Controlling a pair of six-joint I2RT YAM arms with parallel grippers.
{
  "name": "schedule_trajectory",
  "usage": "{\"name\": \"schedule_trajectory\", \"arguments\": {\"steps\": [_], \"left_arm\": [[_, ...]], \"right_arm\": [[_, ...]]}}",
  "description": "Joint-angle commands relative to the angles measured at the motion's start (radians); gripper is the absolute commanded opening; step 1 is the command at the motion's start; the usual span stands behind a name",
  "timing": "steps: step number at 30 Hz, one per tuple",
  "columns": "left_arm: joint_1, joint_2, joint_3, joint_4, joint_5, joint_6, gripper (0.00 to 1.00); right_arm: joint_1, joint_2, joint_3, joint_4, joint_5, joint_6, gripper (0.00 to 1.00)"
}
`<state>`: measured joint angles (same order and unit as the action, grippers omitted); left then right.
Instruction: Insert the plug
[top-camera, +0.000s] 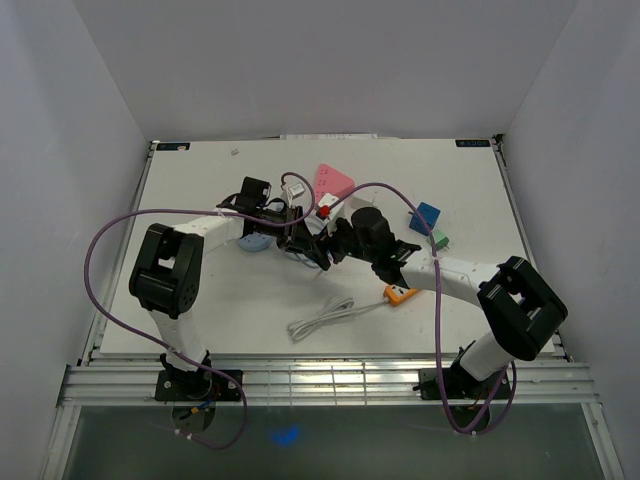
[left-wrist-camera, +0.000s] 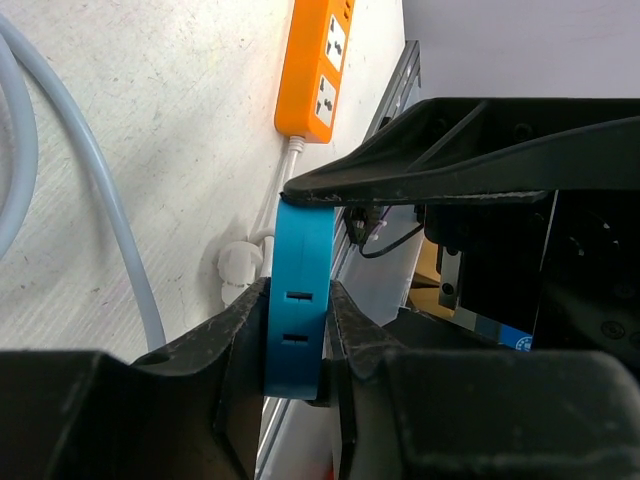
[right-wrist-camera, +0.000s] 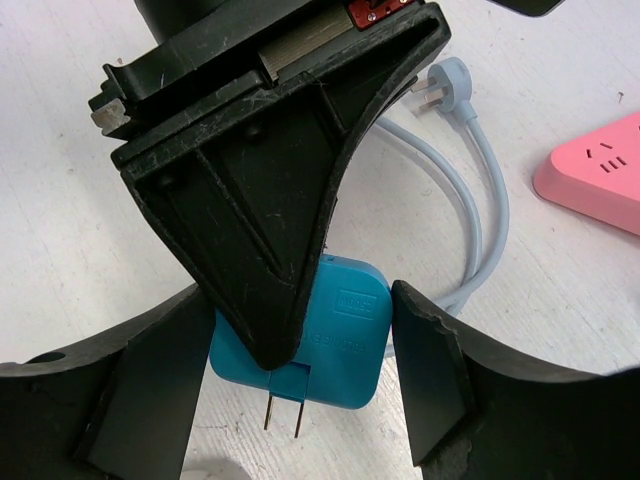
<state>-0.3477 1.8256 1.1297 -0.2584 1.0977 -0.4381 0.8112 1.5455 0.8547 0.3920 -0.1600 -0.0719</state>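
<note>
- The blue plug (right-wrist-camera: 345, 340) sits between the two hands and looks to be lifted off the table (left-wrist-camera: 150, 100). Its two metal prongs (right-wrist-camera: 283, 412) poke out bare from its lower edge.
- The left hand (left-wrist-camera: 298, 345) is pinched narrow on the plug's flat faces, with a finger pressed against each side.
- The right hand (right-wrist-camera: 300, 310) stands about three-quarters wide around the same plug, its fingers against the two opposite edges. As far as I can tell, it is gripping the plug too.
- Beyond the left hand's fingertips the orange power strip (left-wrist-camera: 318, 70) lies on the table, with a white cable (left-wrist-camera: 110, 230) looping beside it. A pink strip (right-wrist-camera: 600, 170) lies off to one side of the right hand.
- To my eye this is a handover. One hand should let go only once the other's grip is firm, and without twisting the plug. The prongs need to be clear of the fingers and square to the socket slots.
</note>
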Motion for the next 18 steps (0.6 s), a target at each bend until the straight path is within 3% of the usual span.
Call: {"name": "schedule_trajectory", "arguments": {"steps": [1, 5, 11, 18], "left_arm": [[-0.013, -0.002, 0.031, -0.012, 0.034, -0.007, 0.37], [-0.014, 0.0, 0.031, -0.012, 0.036, -0.007, 0.44], [-0.017, 0.001, 0.033, -0.013, 0.034, -0.007, 0.45], [-0.017, 0.008, 0.035, -0.015, 0.031, -0.007, 0.31]], "right_arm": [[0.003, 0.001, 0.047, 0.038, -0.006, -0.02, 0.46], [0.003, 0.004, 0.047, 0.038, -0.009, -0.02, 0.46], [0.003, 0.004, 0.047, 0.039, -0.013, -0.02, 0.46], [0.003, 0.004, 0.047, 0.041, -0.013, -0.017, 0.46]]}}
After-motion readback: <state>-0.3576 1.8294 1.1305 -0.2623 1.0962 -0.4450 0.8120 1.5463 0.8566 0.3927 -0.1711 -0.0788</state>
